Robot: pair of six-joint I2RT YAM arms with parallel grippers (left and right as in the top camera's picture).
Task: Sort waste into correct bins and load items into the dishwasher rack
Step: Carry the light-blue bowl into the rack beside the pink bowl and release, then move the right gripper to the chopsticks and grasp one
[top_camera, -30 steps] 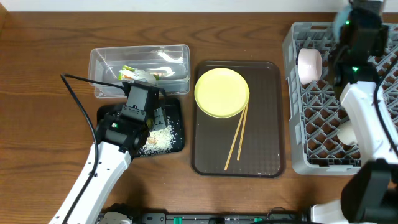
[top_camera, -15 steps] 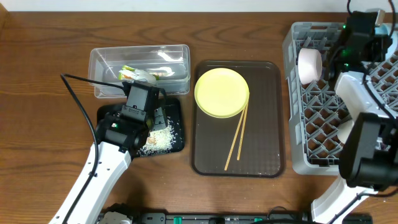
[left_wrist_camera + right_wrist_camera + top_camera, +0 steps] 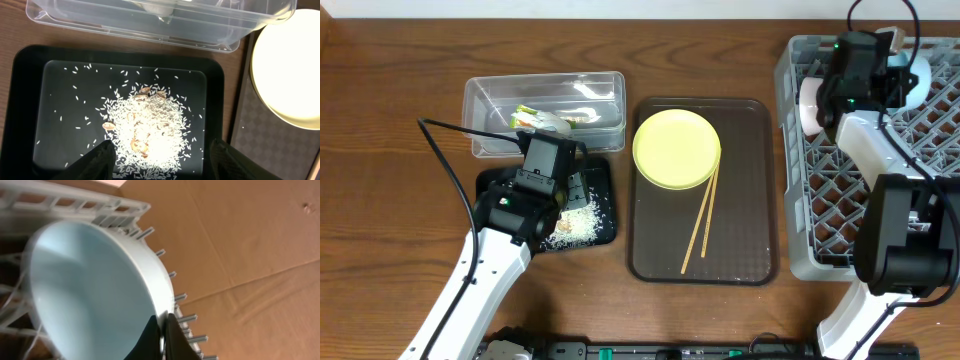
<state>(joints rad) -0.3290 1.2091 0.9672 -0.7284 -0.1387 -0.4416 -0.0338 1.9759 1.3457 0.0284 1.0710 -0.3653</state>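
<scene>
My right gripper point(image 3: 164, 330) is shut on the rim of the light blue bowl point(image 3: 85, 285) and holds it on edge at the far side of the grey dishwasher rack point(image 3: 820, 262); the bowl shows at the rack's top in the overhead view point(image 3: 914, 76). The pinkish-white bowl point(image 3: 817, 105) stands in the rack's left side. My left gripper point(image 3: 160, 159) is open and empty over the black tray point(image 3: 25, 100) with white rice scraps point(image 3: 150, 125). The clear tub point(image 3: 490, 140) holds the wrapper point(image 3: 542, 118). The yellow plate point(image 3: 676, 148) and the chopsticks point(image 3: 700, 222) lie on the brown tray.
The brown serving tray point(image 3: 750, 240) lies between the bins and the rack. A white rounded item point(image 3: 876, 213) sits in the rack, partly hidden by my right arm. A black cable point(image 3: 445, 165) runs from the left arm across the table.
My right arm has swung left along the rack's far edge, and the light blue bowl now shows at the rack's top. My left arm has not moved.
</scene>
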